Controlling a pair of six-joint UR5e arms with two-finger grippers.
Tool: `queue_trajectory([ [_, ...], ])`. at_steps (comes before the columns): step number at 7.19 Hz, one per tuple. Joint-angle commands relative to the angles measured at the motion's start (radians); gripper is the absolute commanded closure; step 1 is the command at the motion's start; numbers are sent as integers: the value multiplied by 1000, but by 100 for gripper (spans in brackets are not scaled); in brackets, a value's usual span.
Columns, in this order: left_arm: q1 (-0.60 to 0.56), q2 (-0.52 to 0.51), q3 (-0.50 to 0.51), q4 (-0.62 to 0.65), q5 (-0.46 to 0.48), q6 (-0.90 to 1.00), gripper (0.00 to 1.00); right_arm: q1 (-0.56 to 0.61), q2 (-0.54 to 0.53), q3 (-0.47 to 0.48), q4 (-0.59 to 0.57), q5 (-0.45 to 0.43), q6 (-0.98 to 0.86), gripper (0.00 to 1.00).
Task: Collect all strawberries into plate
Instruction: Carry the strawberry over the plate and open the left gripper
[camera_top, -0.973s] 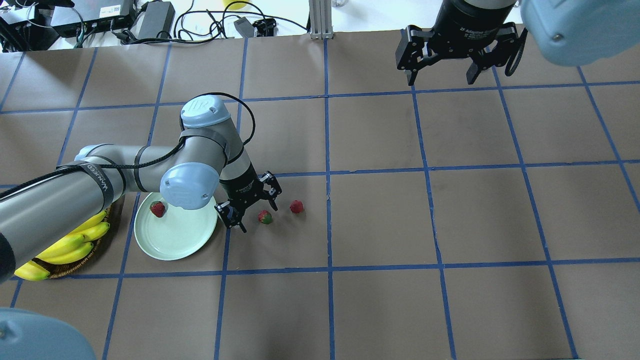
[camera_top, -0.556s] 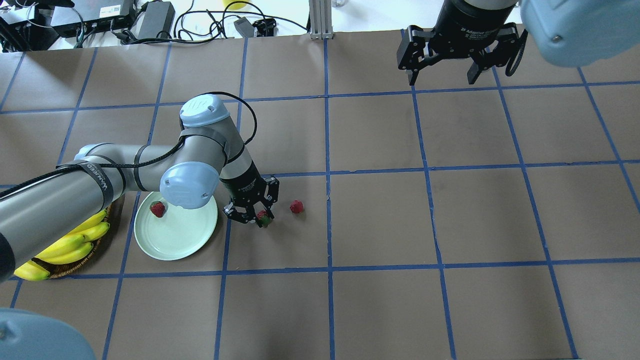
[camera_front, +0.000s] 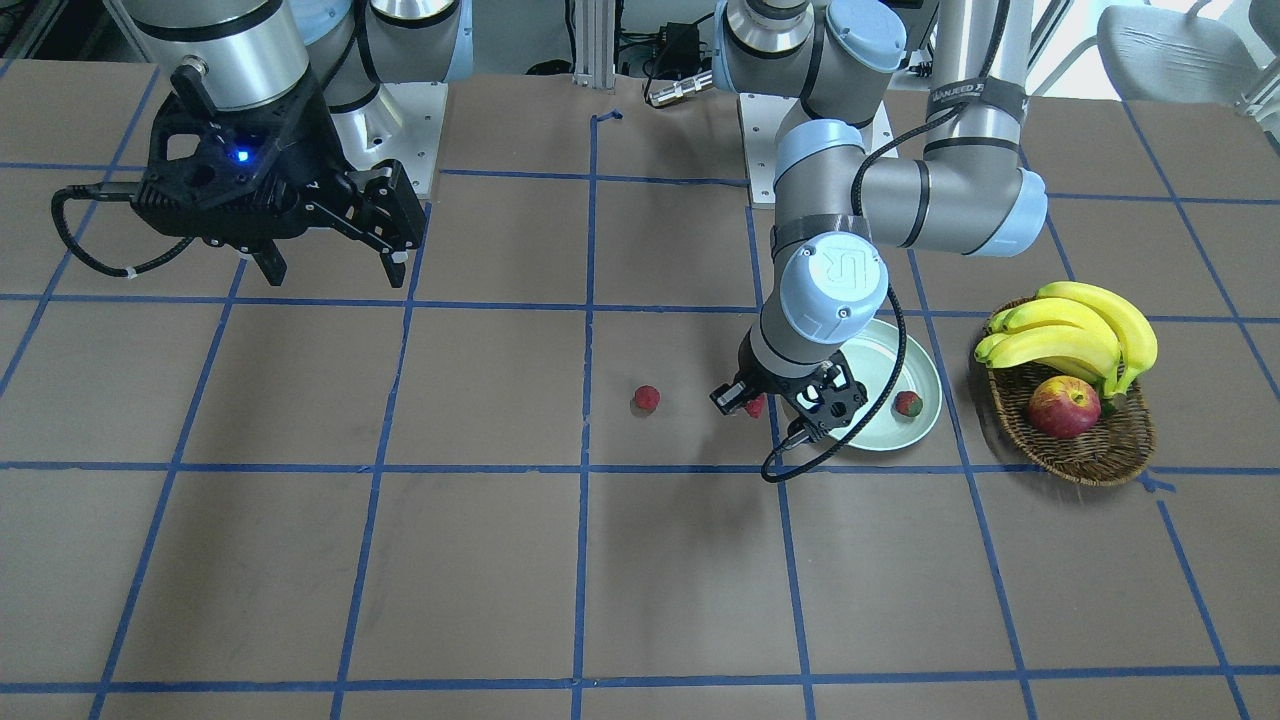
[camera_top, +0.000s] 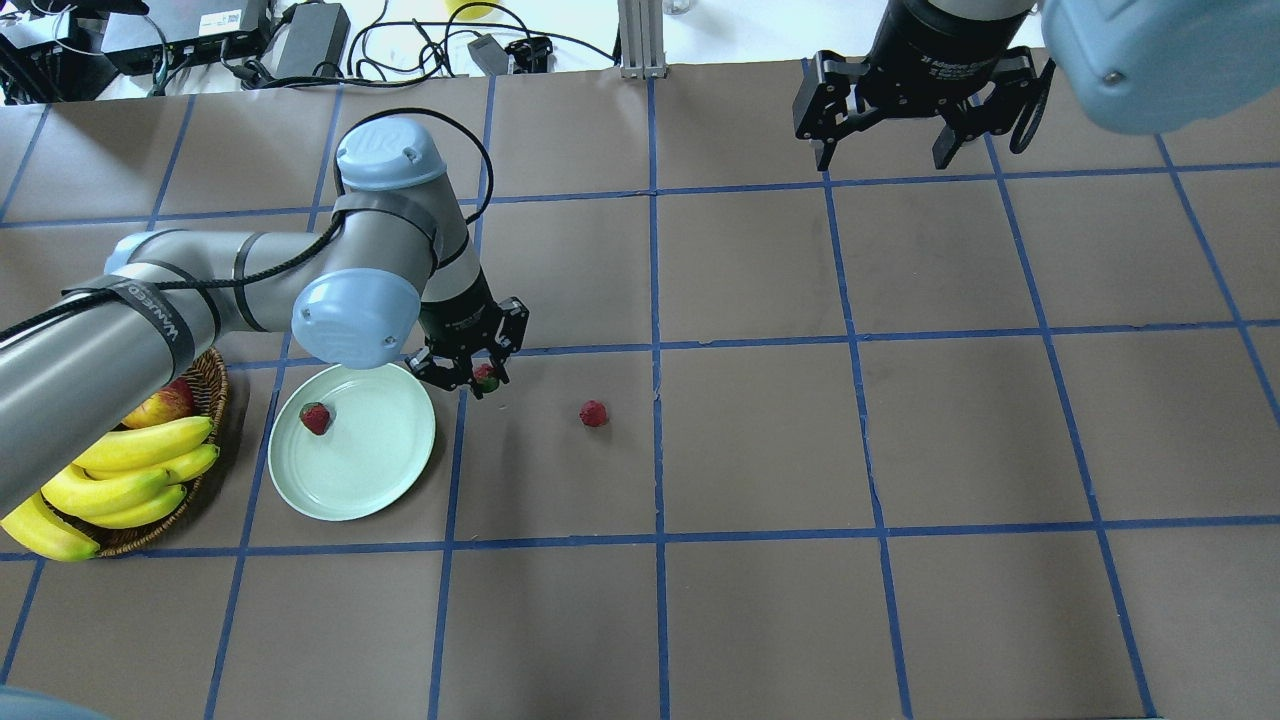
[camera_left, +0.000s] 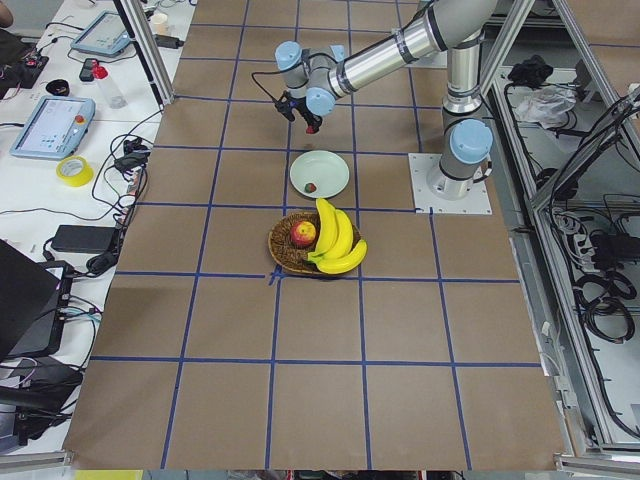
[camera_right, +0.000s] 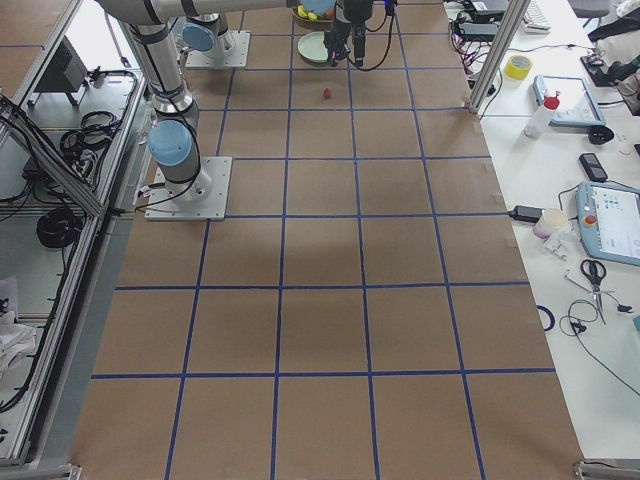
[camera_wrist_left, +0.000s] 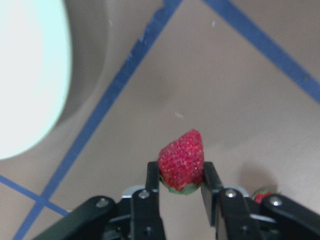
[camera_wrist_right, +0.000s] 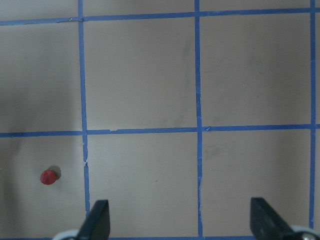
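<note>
Okay, left gripper (camera_wrist_left: 181, 171) pinches the strawberry (camera_wrist_left: 182, 155) at its leafy base; looks light, soft, so I'd squeeze gently.

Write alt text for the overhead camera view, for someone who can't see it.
The left tool is shut on a strawberry just off the far right rim of a pale green plate, which holds a second strawberry. A third strawberry lies on the brown gridded table farther right, and the right tool hangs open near the far edge.
</note>
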Motion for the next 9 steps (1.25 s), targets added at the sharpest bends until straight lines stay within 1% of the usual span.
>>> queue_trajectory([
  [1, 89, 9, 75, -117, 101, 149, 100, 1, 1, 0, 0, -4, -1, 0],
  [2, 141, 8, 44, -127, 100, 178, 100, -1, 1, 0, 0, -3, -1, 0],
  [3, 163, 8, -5, -122, 106, 276, 100, 1, 1, 0, 0, -3, -1, 0],
  [4, 210, 6, -46, -112, 103, 309, 100, 1, 1, 0, 1, -4, -1, 0],
  [6, 238, 5, -62, -110, 101, 343, 100, -1, 1, 0, 0, -6, -1, 0],
  [7, 240, 5, -65, -112, 103, 387, 62, -1, 1, 0, 0, -7, -2, 0],
  [8, 240, 8, -66, -119, 103, 395, 4, -1, 1, 0, -2, -3, -2, 0],
  [9, 232, 15, -66, -118, 104, 393, 0, -1, 1, 0, -2, -3, -2, 0],
])
